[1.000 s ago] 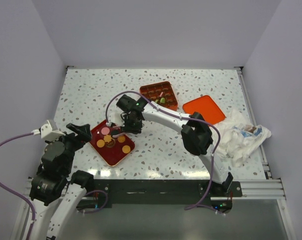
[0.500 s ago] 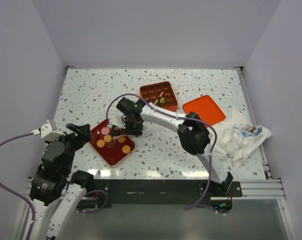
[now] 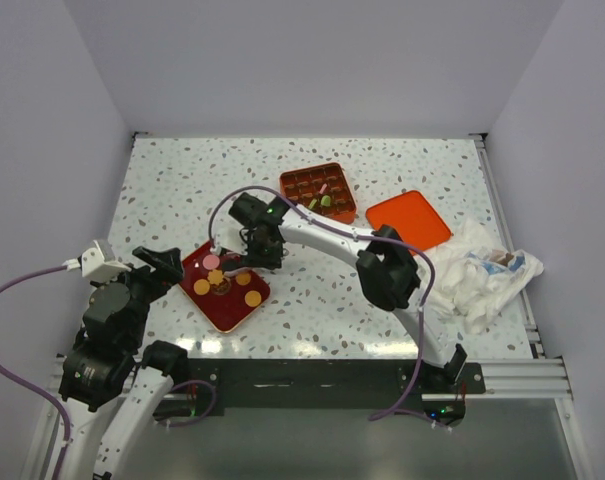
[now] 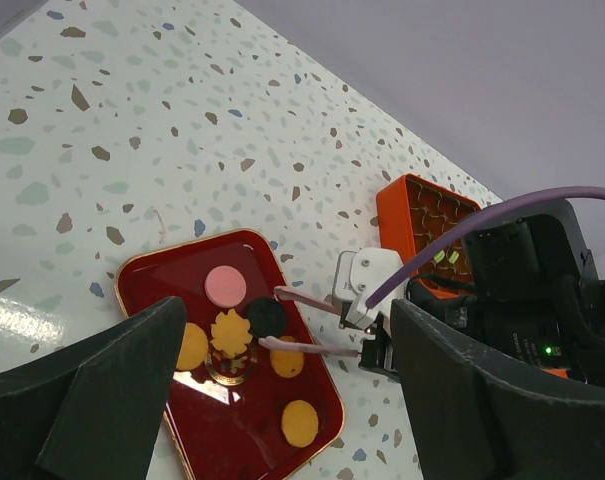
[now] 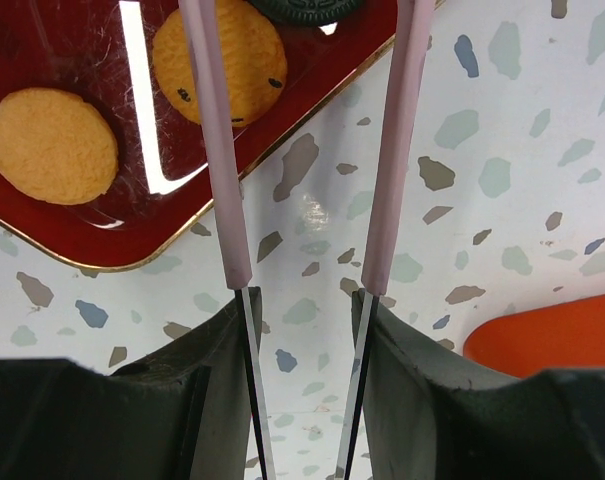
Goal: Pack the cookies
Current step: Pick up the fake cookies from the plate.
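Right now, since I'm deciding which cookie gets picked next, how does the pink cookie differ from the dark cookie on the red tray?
The pink cookie is pale pink; the dark cookie is nearly black. The dark cookie sits between the pink fingers of the right gripper, while the pink cookie lies outside them. Both are round and lie flat on the red tray.

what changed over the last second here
The right arm's elbow swung a little to the left. The right gripper barely shifted and hangs open over the red tray, one finger on each side of the dark cookie. Nothing was taken hold of or let go. The cookies, orange box, flat orange lid and cloth stayed put.
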Motion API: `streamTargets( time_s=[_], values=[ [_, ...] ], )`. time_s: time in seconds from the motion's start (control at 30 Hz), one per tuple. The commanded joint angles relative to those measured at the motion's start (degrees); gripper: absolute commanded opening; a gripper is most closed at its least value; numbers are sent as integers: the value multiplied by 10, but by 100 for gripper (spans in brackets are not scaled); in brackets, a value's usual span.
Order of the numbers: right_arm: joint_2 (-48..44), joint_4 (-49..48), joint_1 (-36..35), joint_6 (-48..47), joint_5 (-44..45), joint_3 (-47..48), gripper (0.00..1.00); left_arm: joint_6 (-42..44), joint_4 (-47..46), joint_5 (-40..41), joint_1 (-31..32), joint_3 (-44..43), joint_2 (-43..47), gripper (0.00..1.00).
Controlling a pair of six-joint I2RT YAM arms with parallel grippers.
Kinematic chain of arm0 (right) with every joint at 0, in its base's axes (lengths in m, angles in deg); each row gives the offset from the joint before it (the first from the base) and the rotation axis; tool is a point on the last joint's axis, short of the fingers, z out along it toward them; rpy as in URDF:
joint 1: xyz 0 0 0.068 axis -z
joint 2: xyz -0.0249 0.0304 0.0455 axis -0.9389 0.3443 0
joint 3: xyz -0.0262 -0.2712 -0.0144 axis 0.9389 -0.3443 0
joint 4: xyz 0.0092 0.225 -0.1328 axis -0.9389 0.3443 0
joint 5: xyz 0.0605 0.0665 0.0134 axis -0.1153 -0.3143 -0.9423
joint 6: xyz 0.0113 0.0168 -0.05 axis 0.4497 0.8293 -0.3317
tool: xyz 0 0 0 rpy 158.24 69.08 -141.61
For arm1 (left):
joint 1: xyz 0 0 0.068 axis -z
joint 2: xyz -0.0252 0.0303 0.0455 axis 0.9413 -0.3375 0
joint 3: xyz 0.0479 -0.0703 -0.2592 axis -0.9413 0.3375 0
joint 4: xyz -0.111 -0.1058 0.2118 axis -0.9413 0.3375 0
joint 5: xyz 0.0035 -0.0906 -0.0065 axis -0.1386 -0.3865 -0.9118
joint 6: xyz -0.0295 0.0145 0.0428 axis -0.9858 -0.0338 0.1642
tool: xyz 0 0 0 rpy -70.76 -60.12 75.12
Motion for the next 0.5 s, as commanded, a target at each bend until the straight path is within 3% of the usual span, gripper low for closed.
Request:
streamTargets(
  time_s=[0.0, 0.47],
  values=[
    [6, 10, -9, 7, 17, 27, 43, 1, -12, 5, 2, -3, 1, 88],
    [9, 29, -16, 7, 36, 37, 44, 3, -6, 10, 2, -1, 7, 89]
  ],
)
